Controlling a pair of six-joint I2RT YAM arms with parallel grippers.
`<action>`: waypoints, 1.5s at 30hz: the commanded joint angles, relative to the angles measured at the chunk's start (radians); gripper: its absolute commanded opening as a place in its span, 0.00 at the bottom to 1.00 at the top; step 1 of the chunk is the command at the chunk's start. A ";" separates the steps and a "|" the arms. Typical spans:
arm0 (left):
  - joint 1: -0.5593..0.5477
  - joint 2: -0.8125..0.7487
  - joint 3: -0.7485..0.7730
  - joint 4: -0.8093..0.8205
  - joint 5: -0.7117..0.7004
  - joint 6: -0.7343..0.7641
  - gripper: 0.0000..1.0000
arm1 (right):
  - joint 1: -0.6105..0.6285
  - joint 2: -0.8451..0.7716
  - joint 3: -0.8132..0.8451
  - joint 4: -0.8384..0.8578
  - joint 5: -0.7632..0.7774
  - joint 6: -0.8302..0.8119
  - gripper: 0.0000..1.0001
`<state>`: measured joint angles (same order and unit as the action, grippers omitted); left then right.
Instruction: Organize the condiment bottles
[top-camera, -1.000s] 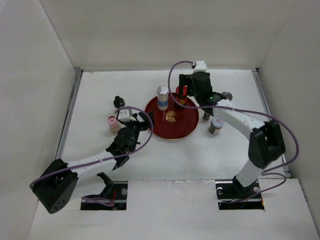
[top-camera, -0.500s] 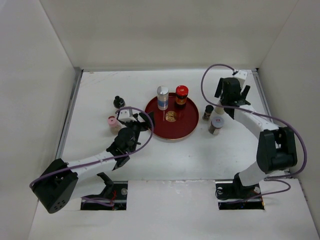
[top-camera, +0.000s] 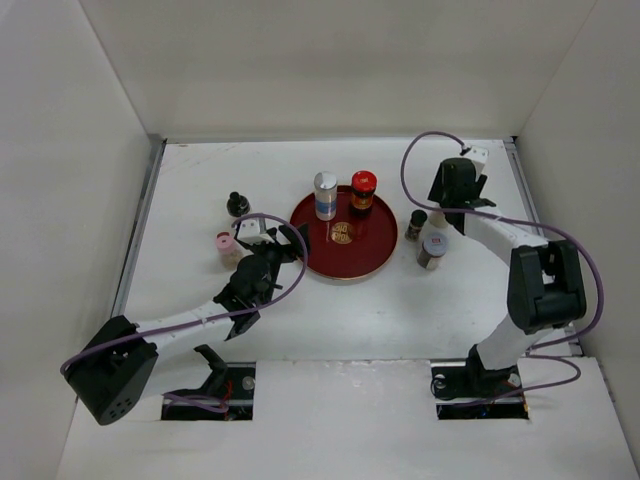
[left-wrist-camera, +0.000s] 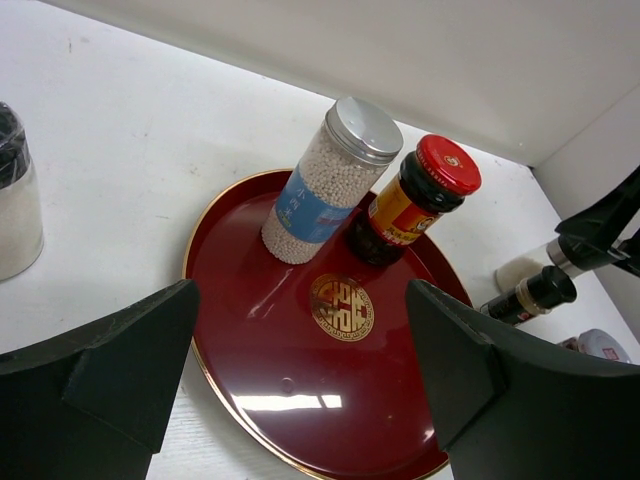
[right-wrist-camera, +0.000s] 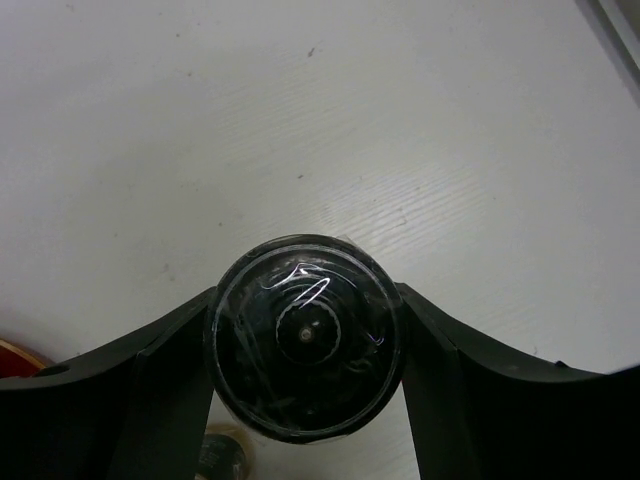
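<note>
My right gripper is shut on a condiment bottle with a round black cap, its fingers pressing both sides; in the top view this gripper is right of the red tray. On the tray stand a tall white jar with a blue band and a red-lidded dark jar. A small black-capped bottle and a silver-lidded jar stand right of the tray. My left gripper is open at the tray's left rim, holding nothing.
Left of the tray stand a pink-lidded jar and a black-capped jar. White walls enclose the table on three sides. The left wrist view looks across the tray toward the two jars on it.
The right arm swung from the tray's back edge to the far right, came down over the black-capped bottle and closed its jaws on it. The left arm stayed still.
</note>
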<state>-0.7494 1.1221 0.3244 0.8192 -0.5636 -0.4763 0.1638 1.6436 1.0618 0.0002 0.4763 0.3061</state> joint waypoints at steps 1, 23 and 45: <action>-0.001 -0.001 -0.002 0.046 0.013 -0.010 0.84 | 0.001 -0.091 0.011 0.105 0.066 0.001 0.50; 0.014 -0.016 -0.012 0.049 0.008 -0.012 0.84 | 0.544 -0.308 -0.143 0.213 0.012 -0.009 0.51; 0.011 0.018 -0.004 0.058 0.014 -0.013 0.84 | 0.581 0.130 0.084 0.343 0.036 -0.071 0.74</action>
<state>-0.7403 1.1408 0.3244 0.8227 -0.5636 -0.4797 0.7467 1.7710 1.1019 0.2611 0.4862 0.2379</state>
